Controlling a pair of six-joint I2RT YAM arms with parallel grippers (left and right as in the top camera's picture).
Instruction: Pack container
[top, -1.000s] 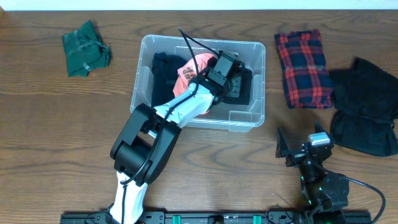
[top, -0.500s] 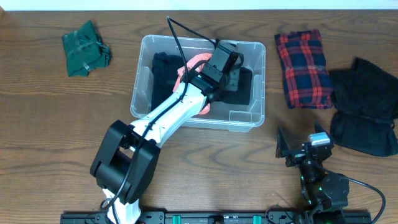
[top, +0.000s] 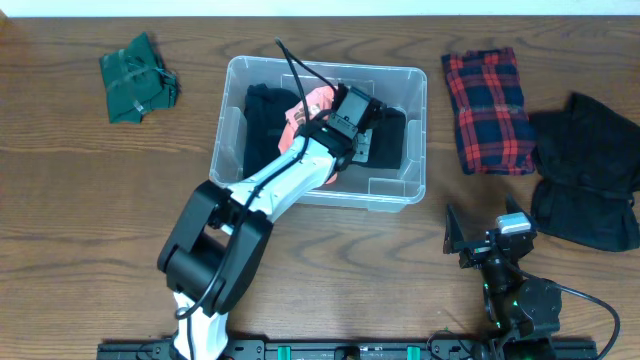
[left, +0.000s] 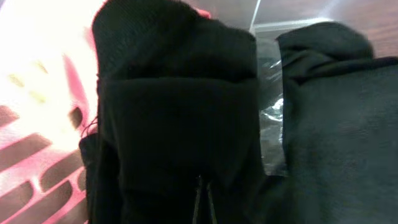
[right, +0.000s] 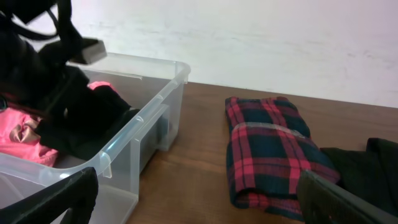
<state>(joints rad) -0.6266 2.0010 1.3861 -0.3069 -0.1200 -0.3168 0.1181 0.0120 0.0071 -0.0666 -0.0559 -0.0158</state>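
The clear plastic container (top: 322, 66) stands at the table's middle back and also shows in the right wrist view (right: 143, 112). It holds a pink garment (top: 305, 108), a black garment at its left (top: 262, 115) and a black garment at its right (top: 392, 135). My left gripper (top: 360, 130) is down inside the container. In the left wrist view its fingers (left: 202, 199) are pressed close together with black cloth (left: 180, 112) folded around them, and the pink garment (left: 37, 93) lies beside. My right gripper (top: 482, 232) rests open and empty at the front right (right: 199, 208).
A folded red plaid garment (top: 488, 95) lies right of the container, also in the right wrist view (right: 267, 149). A black garment (top: 590, 170) lies at the far right. A green garment (top: 138, 78) lies at the back left.
My left gripper rose toward the container's back wall, then came back down and forward onto the black garment. The right arm has not moved.
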